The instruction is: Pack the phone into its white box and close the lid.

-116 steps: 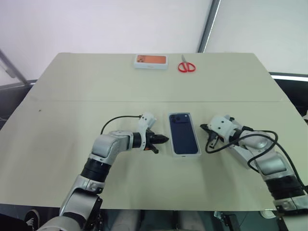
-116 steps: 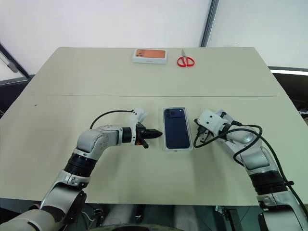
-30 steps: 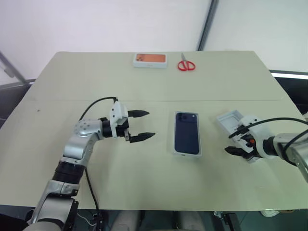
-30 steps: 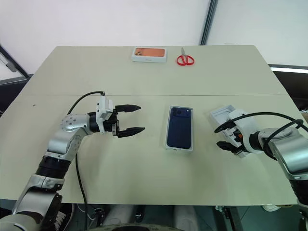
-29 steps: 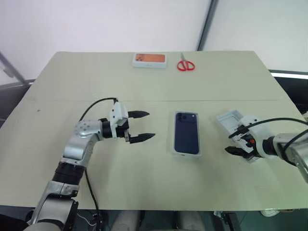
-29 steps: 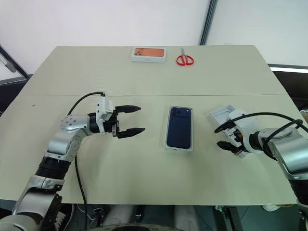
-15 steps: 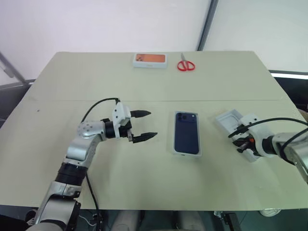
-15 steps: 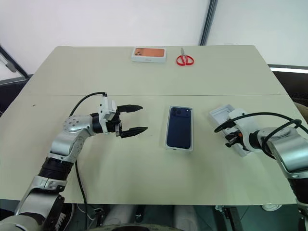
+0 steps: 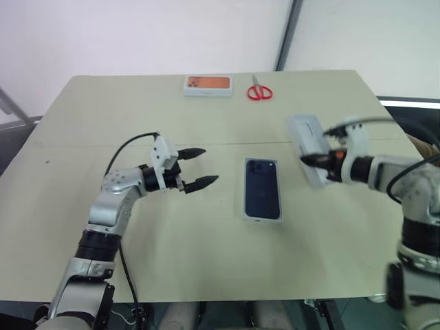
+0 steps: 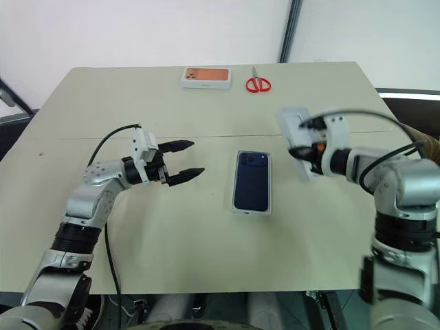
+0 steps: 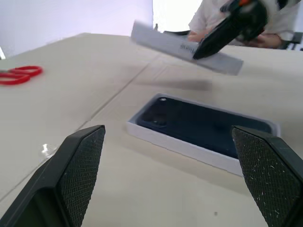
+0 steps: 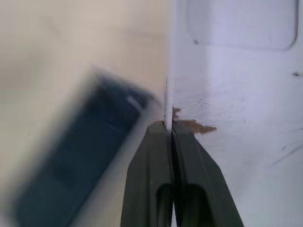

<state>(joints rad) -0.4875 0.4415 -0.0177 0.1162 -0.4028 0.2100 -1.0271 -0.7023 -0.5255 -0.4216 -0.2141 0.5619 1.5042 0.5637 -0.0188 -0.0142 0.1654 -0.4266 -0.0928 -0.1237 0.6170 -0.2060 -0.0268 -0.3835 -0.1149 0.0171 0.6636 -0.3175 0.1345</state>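
Pinching one wall of the lid (image 9: 309,150), a white rectangular cardboard shell with a pale inside, our right gripper (image 9: 311,160) has its two black fingers (image 12: 158,156) pressed together on the thin edge, as the right wrist view shows plainly. We hold the lid clear of the table (image 9: 137,110), tilted, its hollow side turned toward the head camera, up and to the right of the phone; the left wrist view shows it hanging in the air above the far side of the box. Our left gripper (image 9: 198,167) has its fingers spread wide with nothing between them, pointing roughly level toward the phone from the left, near it but apart from it. We note the slim dark navy-blue phone (image 9: 262,197) lying flat, camera cluster at its far left corner, inside the white box (image 11: 189,149), a shallow white rectangular tray whose low rim frames the phone on all sides; the tray sits on the beige table between the two grippers, a little nearer the robot than the seam running across the tabletop. At the far edge of the table lie a white box with an orange top (image 9: 208,85) and, just to its right, a pair of red-handled scissors (image 9: 259,91), both well apart from the work area. In the left wrist view we see a person (image 11: 265,28) in white beyond the table; details are too blurred to tell.
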